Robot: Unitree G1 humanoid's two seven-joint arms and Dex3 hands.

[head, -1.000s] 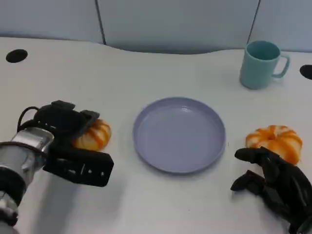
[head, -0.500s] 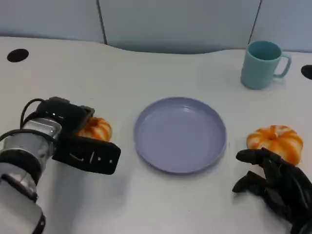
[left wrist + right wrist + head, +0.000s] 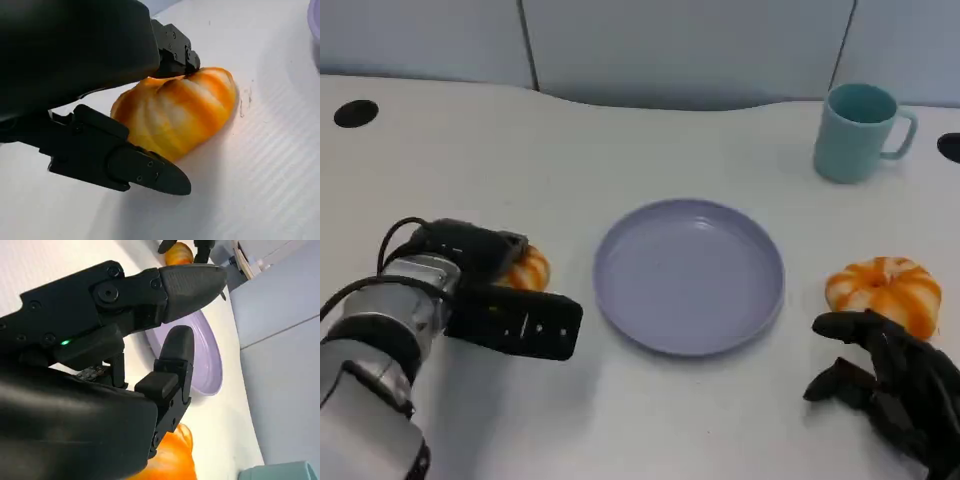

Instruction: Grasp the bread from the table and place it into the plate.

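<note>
An orange-and-white pumpkin-shaped bread (image 3: 527,270) lies on the white table, left of the lavender plate (image 3: 690,275). My left hand (image 3: 490,290) straddles it from the left: one finger touches its top and the thumb (image 3: 150,175) stretches along its near side on the table. The left wrist view shows the bread (image 3: 175,115) close up, resting on the table between those fingers. My right hand (image 3: 890,385) rests at the table's front right, fingers apart and bent, holding nothing. The plate (image 3: 210,355) has nothing on it.
A second pumpkin-shaped bread (image 3: 885,290) lies right of the plate, just beyond my right hand. A teal mug (image 3: 855,130) stands at the back right. Dark round holes (image 3: 353,113) sit at the table's far left and far right.
My left hand has slid right and lowered around the bread, its thumb now reaching further toward the plate. The right hand has barely shifted.
</note>
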